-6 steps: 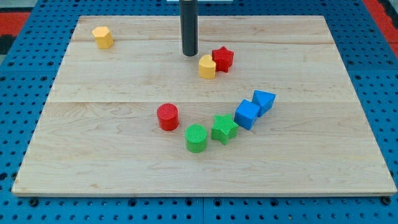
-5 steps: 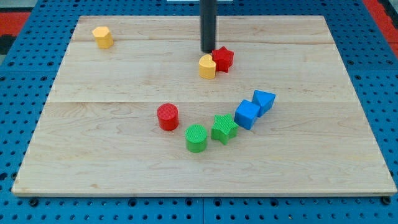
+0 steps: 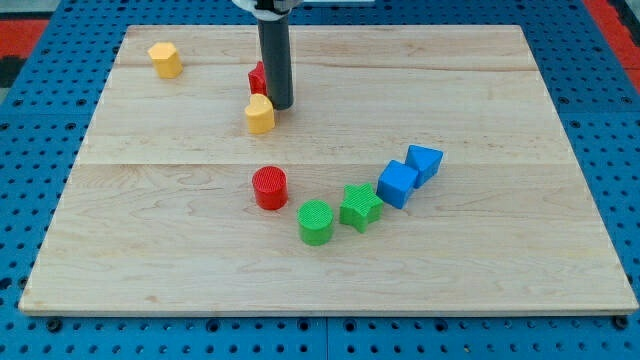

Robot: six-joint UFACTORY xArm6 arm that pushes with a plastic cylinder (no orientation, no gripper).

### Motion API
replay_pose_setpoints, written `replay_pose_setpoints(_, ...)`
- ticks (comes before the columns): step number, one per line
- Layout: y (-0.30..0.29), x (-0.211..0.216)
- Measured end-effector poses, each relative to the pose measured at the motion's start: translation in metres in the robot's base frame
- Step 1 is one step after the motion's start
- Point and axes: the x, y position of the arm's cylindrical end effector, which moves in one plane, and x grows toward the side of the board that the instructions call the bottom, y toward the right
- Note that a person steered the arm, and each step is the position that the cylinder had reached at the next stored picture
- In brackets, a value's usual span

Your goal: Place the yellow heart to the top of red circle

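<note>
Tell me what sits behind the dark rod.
A red block sits behind the dark rod, touching the yellow heart block. The rod covers most of it, so its shape stays hidden.

The scene is seen by a single camera, set high at the near edge and tilted down. The whole table point(image 3: 560, 250) is framed at moderate range, its far edge at the frame's top.

Premises: robotics laboratory bench. Evidence: a wooden desk point(image 3: 560, 200) resting on blue perforated mounting panels point(image 3: 40, 150). Coloured test blocks lie on it.
</note>
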Motion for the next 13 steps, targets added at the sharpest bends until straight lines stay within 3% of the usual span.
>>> replay_pose_setpoints(3,-0.125,-0.003)
replay_pose_setpoints(4,-0.135,0.025)
replay_pose_setpoints(5,-0.08,0.035)
replay_pose_setpoints(7,-0.062,0.005)
replay_pose_setpoints(9,-0.034,0.06)
replay_pose_setpoints(10,0.042,0.059)
replay_pose_setpoints(11,0.102,0.032)
replay_pose_setpoints(12,0.114,-0.036)
replay_pose_setpoints(13,0.072,-0.079)
